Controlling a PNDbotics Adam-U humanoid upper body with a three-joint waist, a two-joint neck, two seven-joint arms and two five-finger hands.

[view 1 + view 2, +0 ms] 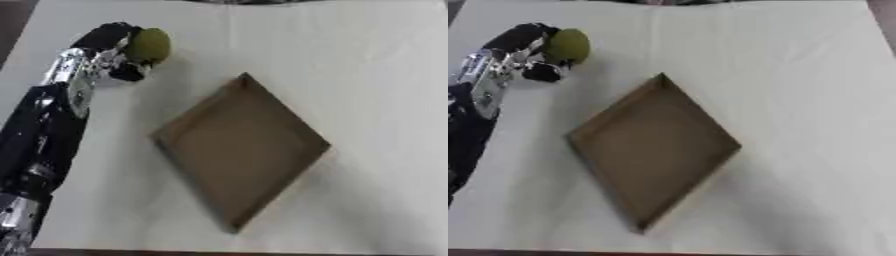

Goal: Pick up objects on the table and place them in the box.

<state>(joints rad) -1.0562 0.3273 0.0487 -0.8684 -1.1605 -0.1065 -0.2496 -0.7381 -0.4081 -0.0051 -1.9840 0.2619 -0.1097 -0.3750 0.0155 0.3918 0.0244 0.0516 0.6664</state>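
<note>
A round olive-green fruit (150, 45) sits at the far left of the table, held in my left hand (114, 47), whose black fingers curl round it from the left. The arm runs down the view's left edge. A shallow brown cardboard box (241, 150), turned like a diamond, lies in the middle of the table with nothing inside. The fruit is to the upper left of the box, apart from it. My right hand shows in neither view.
A pale cloth covers the table (367, 75). Its front edge runs along the bottom of the views, and a dark floor strip shows at the top left corner.
</note>
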